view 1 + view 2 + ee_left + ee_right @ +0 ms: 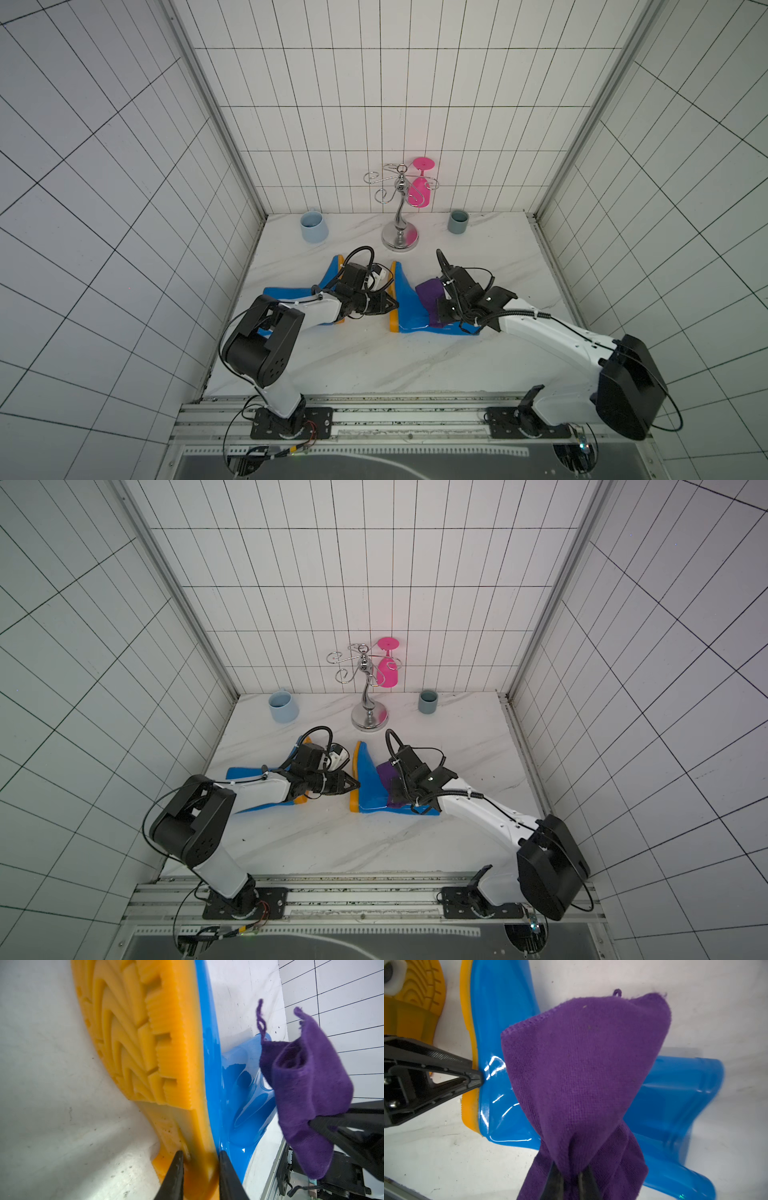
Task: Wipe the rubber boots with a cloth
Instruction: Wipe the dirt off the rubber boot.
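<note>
Two glossy blue rubber boots with orange soles lie on their sides on the marble top. The left boot [286,291] [245,773] is mostly under my left arm. My left gripper [395,303] [356,785] [200,1153] is shut on the orange sole edge [145,1032] of the right boot [409,311] [370,787] [500,1022]. My right gripper [442,309] [399,789] [570,1169] is shut on the purple cloth [428,291] [386,773] [307,1084] [581,1064]. The cloth drapes over this boot's blue upper, and the right fingertips show, pinching it.
A light-blue mug [313,226] stands at the back left and a grey cup [458,221] at the back right. Between them is a chrome glass stand [400,232] with a pink glass [419,189] hanging on it. Tiled walls enclose three sides.
</note>
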